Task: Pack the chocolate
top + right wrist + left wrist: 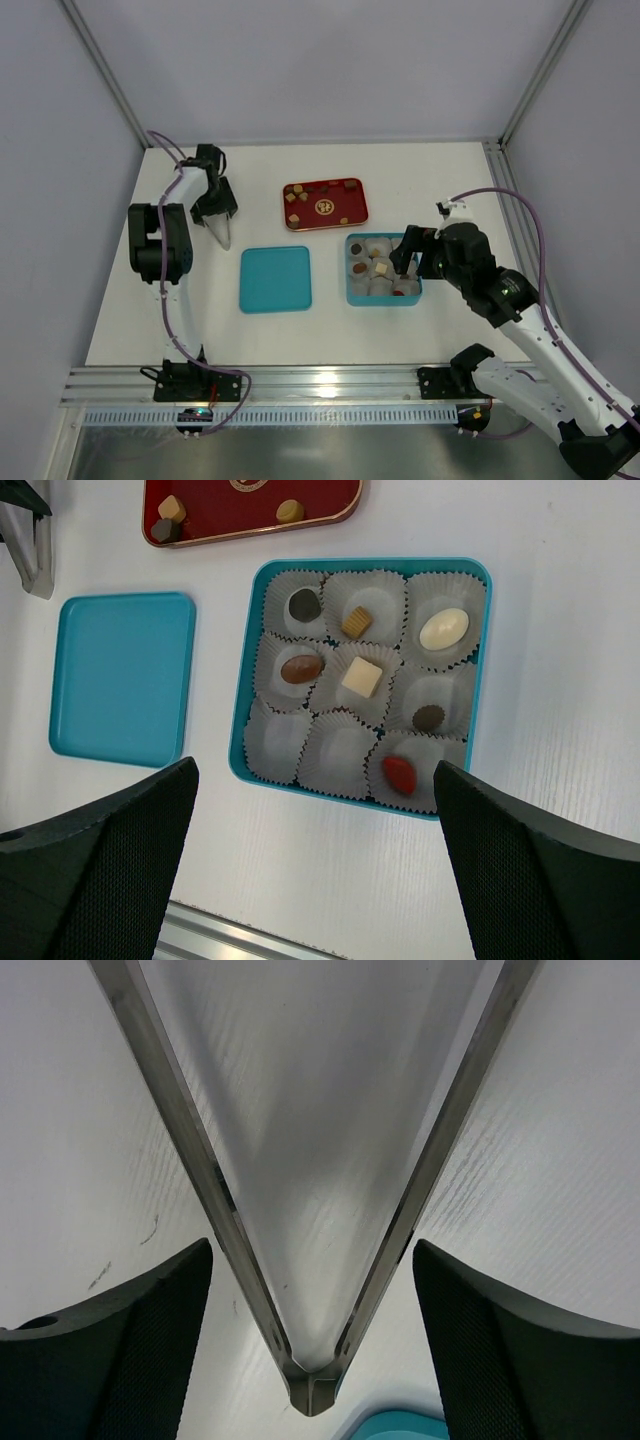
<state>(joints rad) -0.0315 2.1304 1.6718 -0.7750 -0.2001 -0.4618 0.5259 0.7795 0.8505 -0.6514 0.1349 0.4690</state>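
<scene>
- The left gripper (312, 1245) is at the far left of the table (450, 180), looking straight down on a pair of metal tongs (230, 1230).
- Its jaws are spread wide, one black finger on each side of the tongs' joined end. There's a sliver of gap on the left side, but on the right I can't tell whether it touches. No grip shows.
- The tongs' joined end points toward the teal lid (275, 279), which lies flat just left of the teal box (385, 301).
- The right gripper (315, 764) hangs over the right edge of that box with its jaws fully apart and nothing between them.
- The chocolate (362, 677) sits in seven of the box's nine paper cups (340, 750).
- The far row has a dark round, a tan square and a cream oval.
- The middle row has a brown oval, a cream square and a small dark round.
- The near row has only a red piece on the right, with the left and middle cups empty.
- More pieces, tan and dark, are scattered loose on the red tray (324, 207), just beyond the box to its left.
</scene>
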